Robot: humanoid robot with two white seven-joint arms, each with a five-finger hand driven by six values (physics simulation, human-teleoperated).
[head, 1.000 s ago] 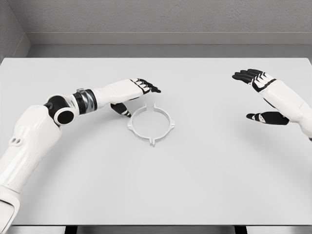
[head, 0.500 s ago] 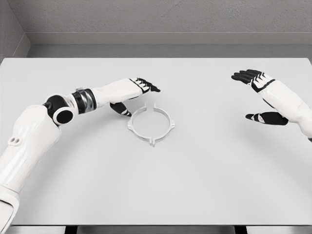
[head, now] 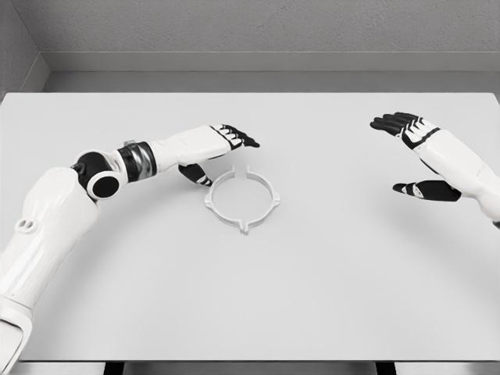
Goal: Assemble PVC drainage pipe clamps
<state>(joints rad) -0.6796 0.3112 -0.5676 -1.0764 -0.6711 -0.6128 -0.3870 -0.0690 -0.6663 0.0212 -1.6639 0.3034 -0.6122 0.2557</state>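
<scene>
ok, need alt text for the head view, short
A white ring-shaped pipe clamp lies flat on a white table, with the left robot hand open just beyond its upper-left edge, not gripping it. The right robot hand hovers open far to the right.

a white table stands before a grey wall.
</scene>
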